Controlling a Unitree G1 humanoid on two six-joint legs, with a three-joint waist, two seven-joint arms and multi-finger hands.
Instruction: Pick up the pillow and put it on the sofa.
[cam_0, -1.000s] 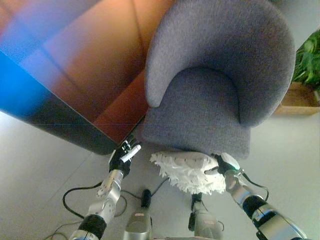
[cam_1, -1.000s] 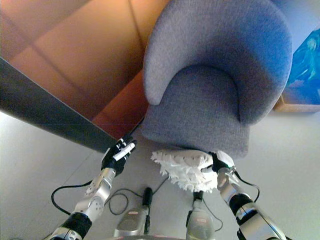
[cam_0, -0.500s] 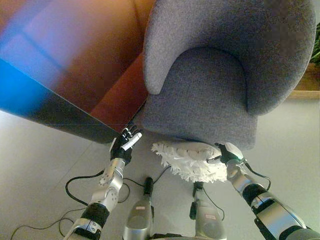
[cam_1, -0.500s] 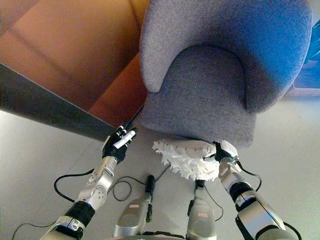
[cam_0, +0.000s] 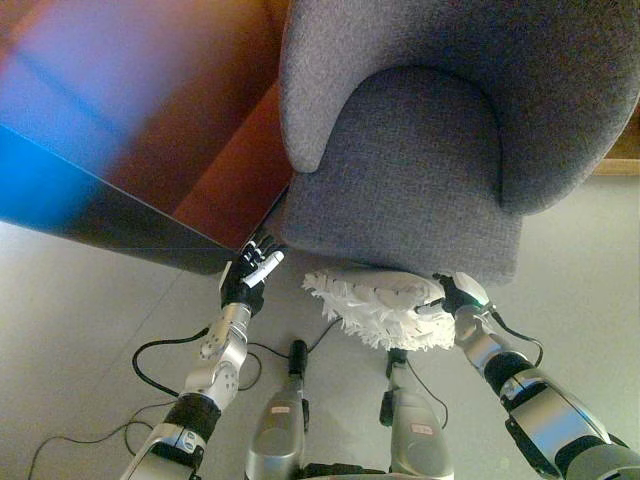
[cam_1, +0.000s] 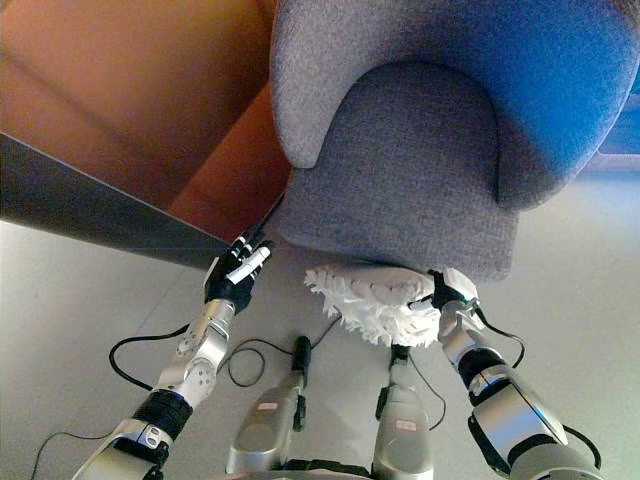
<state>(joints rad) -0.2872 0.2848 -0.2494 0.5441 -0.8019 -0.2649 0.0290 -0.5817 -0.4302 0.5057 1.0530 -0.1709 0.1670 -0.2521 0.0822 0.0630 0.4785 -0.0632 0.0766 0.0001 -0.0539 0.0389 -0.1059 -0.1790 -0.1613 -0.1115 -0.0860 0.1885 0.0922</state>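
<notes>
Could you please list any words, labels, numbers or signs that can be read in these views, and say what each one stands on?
None can be read.
The white fringed pillow, the grey sofa, the left hand and the right hand show no print.

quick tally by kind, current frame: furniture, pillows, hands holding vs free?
Grey sofa chair: 1
White fringed pillow, held just in front of the seat's front edge: 1
Hand with fingers gripping the pillow, right hand: 1
Hand holding nothing, left hand, by the chair's front left corner: 1
Total: 4
</notes>
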